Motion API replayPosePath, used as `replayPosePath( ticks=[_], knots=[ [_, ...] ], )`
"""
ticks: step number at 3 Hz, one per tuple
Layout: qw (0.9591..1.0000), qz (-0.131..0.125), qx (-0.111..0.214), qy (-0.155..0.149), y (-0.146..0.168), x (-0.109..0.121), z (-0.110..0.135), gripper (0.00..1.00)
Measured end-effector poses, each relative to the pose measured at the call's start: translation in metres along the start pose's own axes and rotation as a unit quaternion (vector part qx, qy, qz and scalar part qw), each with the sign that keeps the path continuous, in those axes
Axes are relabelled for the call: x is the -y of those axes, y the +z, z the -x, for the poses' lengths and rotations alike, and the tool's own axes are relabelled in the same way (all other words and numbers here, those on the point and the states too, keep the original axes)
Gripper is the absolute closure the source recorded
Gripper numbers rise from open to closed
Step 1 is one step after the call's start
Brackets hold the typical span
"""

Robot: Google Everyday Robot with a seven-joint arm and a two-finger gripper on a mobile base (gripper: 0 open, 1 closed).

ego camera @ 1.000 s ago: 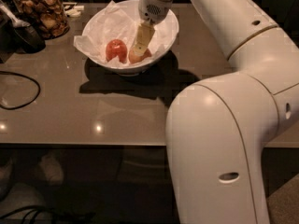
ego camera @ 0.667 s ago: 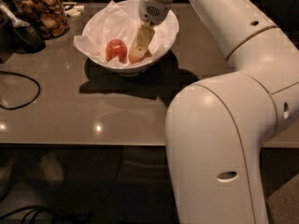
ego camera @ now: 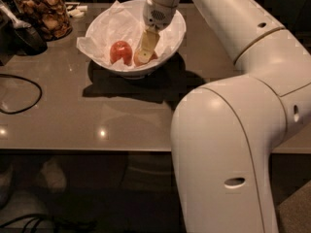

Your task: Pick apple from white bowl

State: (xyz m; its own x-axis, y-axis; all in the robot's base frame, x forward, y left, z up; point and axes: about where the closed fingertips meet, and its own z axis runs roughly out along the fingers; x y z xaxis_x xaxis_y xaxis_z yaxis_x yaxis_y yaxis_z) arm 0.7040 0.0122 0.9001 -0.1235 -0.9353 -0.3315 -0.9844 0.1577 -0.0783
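fingers [ego camera: 148, 40] reach down to the pale apple

tan, flat gripper [ego camera: 144, 54] tips, still part open, come down at the apple [ego camera: 139, 59], small, round, dull yellow-orange with reddish blush, low in the glossy white bowl [ego camera: 178, 33]. crumpled white paper [ego camera: 104, 29] lines it. just left of the fingers, a smooth deep red apple [ego camera: 120, 52].

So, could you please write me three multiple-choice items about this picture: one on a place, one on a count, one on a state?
1. Where is the gripper?
A) inside the bowl, at the pale apple
B) left of the bowl
C) far above the bowl

2. How many apples lie in the bowl?
A) one
B) two
C) four

3. The bowl is:
A) tipped over
B) covered by a lid
C) upright, lined with paper

Answers: 1 A, it reaches down inside the rim to the pale apple. 2 B, the red apple and the pale one. 3 C, the rim is level and white paper sticks out.
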Motion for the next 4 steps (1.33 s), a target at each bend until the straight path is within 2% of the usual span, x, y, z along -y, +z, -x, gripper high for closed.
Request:
replayPosePath(
  ticks=[4],
  knots=[
    [0.9998, 0.021, -0.002, -0.001, 0.024, 0.002, -0.006, 0.34]
  ],
)
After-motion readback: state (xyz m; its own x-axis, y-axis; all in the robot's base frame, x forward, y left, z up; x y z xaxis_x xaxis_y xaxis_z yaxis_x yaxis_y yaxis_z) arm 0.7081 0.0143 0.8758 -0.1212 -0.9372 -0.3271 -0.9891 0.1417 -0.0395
